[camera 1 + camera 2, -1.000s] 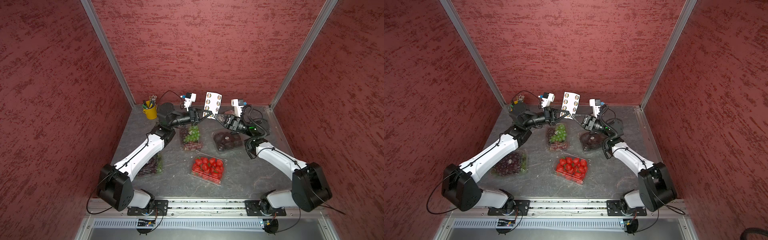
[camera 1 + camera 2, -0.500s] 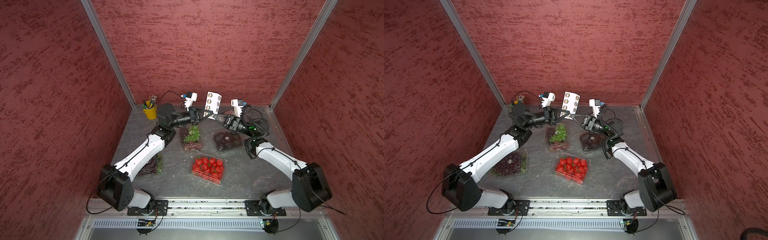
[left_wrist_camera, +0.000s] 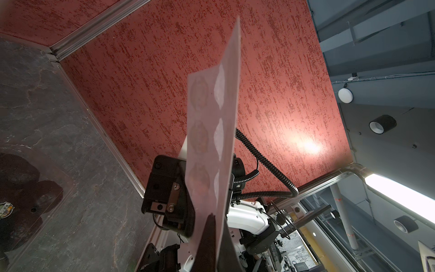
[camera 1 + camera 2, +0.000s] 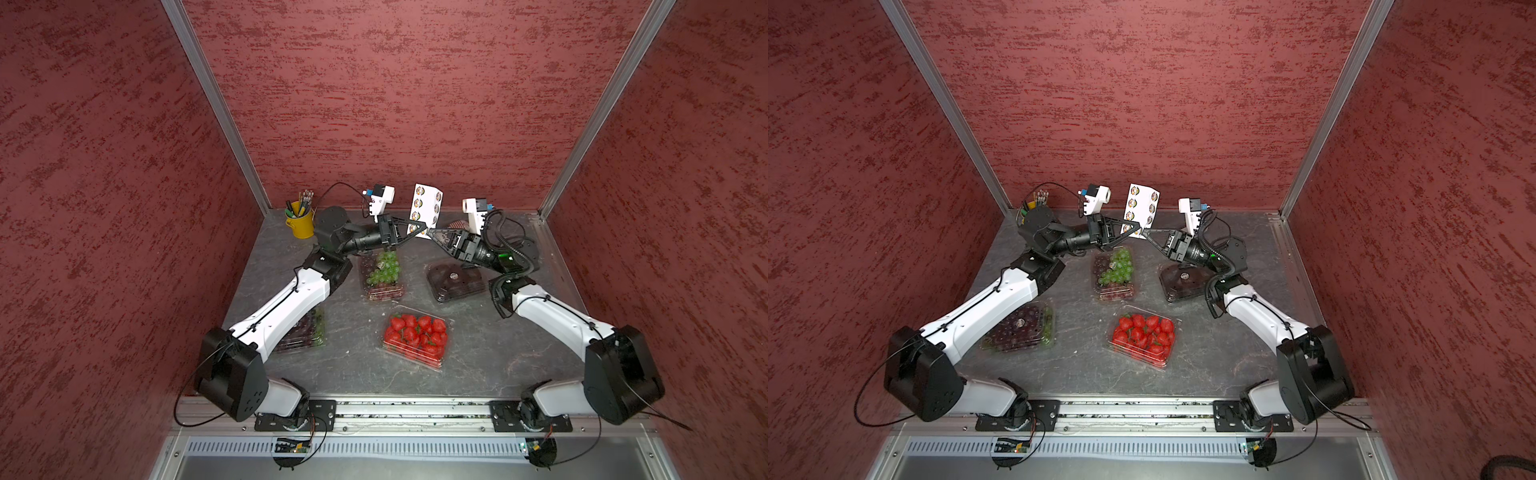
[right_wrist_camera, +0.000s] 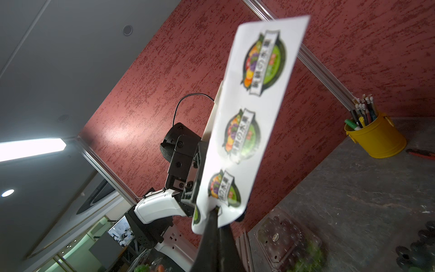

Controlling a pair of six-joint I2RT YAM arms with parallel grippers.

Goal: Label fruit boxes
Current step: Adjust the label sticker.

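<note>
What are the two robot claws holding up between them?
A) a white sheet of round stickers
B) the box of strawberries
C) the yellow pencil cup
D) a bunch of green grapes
A: the left gripper and the right gripper are both shut on the lower edge of the sticker sheet, which stands upright in the air between them.

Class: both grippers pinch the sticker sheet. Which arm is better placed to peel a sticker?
Probably the right: the right gripper faces the sticker sheet on its printed side, tips at a sticker; the left gripper faces the blank back.
</note>
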